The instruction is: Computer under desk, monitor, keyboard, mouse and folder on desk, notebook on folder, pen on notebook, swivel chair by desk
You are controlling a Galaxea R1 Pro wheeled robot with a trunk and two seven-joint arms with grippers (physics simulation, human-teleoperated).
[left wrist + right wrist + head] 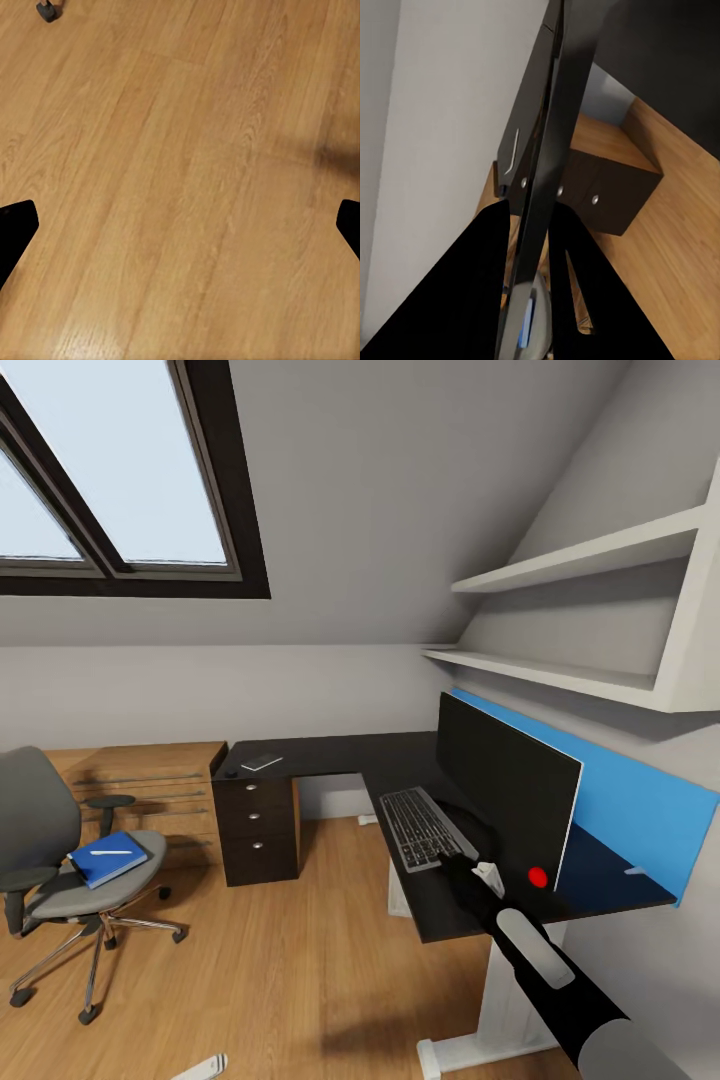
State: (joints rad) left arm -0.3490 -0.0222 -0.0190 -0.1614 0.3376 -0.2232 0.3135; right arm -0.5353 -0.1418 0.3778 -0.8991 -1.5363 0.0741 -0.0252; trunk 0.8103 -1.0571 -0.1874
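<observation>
The black keyboard (422, 827) lies along the desk (330, 755) in front of the monitor (505, 790). My right gripper (468, 868) is at its near end; in the right wrist view its fingers (465, 300) press both faces of the thin keyboard slab (544, 150). The swivel chair (40, 830) stands at the left, off the desk, with the blue folder (108, 860) and white pen (110, 852) on its seat. The grey notebook (262, 762) rests on the desk's far wing. My left gripper (180, 225) hangs open over bare floor. The mouse lies beside the notebook; the computer is out of view.
A light wooden chest (165, 790) stands behind the chair, next to the desk's drawers (258, 825). White shelves (580, 560) and a blue panel (640, 800) line the right wall under a sloping ceiling. Wooden floor (280, 970) lies between chair and desk.
</observation>
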